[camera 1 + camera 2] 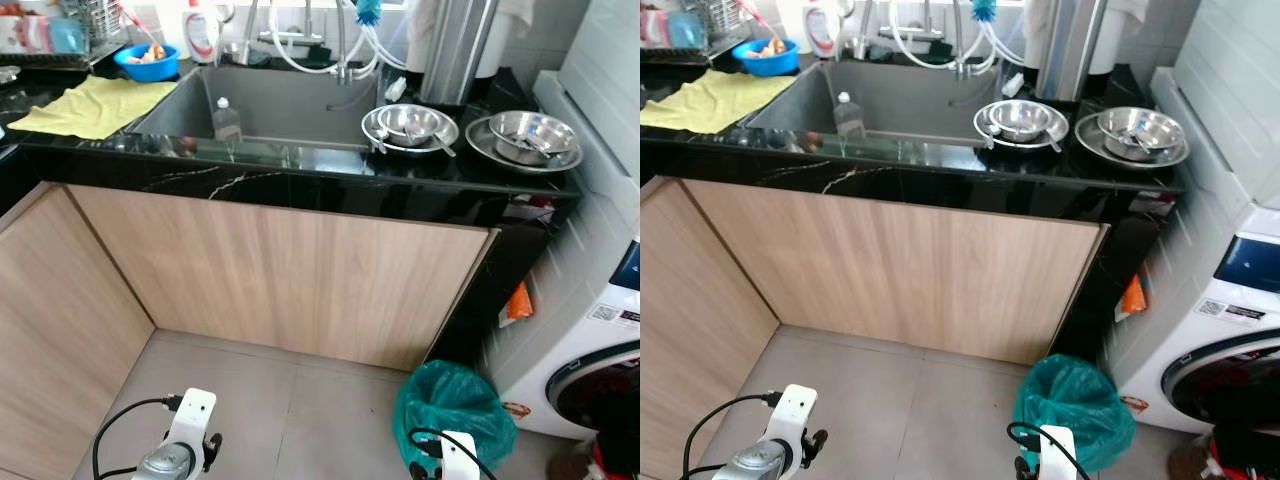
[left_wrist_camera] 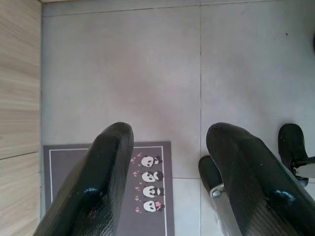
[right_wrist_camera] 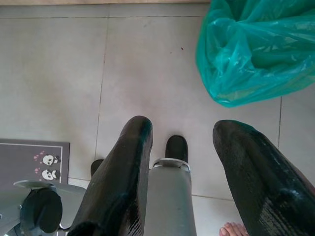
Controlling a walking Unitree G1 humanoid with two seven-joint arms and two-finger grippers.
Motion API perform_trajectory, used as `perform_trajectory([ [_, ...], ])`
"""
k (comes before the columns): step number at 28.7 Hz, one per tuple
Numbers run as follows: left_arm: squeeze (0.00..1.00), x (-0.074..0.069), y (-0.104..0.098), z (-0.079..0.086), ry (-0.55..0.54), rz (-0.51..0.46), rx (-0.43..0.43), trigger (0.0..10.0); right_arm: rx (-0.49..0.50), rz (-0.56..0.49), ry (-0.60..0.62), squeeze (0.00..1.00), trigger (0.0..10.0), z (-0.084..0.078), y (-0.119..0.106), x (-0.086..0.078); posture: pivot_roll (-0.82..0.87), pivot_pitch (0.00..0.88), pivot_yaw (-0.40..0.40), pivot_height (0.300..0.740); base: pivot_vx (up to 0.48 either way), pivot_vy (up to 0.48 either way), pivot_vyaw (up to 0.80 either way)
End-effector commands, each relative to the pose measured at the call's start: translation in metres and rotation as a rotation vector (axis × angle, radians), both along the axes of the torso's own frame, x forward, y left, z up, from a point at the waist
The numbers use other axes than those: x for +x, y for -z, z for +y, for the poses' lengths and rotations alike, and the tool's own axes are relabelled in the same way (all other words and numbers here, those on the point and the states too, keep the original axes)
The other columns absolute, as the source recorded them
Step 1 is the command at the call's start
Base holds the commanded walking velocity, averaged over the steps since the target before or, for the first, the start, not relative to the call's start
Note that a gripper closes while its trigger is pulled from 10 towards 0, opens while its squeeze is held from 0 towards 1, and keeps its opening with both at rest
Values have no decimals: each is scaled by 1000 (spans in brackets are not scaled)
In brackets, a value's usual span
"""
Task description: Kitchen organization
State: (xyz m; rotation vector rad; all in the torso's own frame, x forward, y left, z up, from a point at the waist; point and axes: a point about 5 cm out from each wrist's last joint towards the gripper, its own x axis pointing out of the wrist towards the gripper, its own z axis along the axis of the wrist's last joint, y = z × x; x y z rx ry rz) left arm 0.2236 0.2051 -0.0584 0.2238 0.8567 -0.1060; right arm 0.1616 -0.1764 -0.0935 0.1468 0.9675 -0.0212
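Note:
A black stone counter (image 1: 300, 185) with a grey sink (image 1: 270, 105) runs across in front of me. To the right of the sink stand two steel plates with steel bowls on them, one (image 1: 410, 125) beside the sink and one (image 1: 525, 135) further right. A small clear bottle (image 1: 226, 118) stands in the sink. A yellow cloth (image 1: 95, 105) and a blue bowl (image 1: 147, 62) of food lie at the left. Both arms hang well above the floor. My left gripper (image 2: 170, 142) is open over grey tiles and a panda mat (image 2: 142, 187). My right gripper (image 3: 182, 130) is open too, holding nothing.
Wooden cabinet fronts (image 1: 280, 280) close off the space under the counter and at my left. A bin lined with a green bag (image 1: 455, 405) stands on the floor at the right, beside a white washing machine (image 1: 600, 370). A dish rack (image 1: 90, 25) sits at the far left.

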Motion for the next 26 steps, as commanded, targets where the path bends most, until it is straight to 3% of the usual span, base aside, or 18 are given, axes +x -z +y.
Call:
perform_trajectory([
  [1, 0, 0, 0, 2, -10, 2, -3, 10000, 2, -4, 11, 0, 10000, -1, 0, 0, 43, 0, 5, 740, 259, 0, 0],
  [21, 0, -1, 0, 2, -10, 11, -10, 10000, 6, -15, 16, 0, 10000, -1, -1, 2, 41, 0, 5, 740, 305, 0, 0],
  [26, 0, -1, 1, 1, -8, 12, -15, 10000, 13, -14, 10, 0, 10000, 0, -1, 1, 42, 0, 4, 740, 331, 0, -732],
])
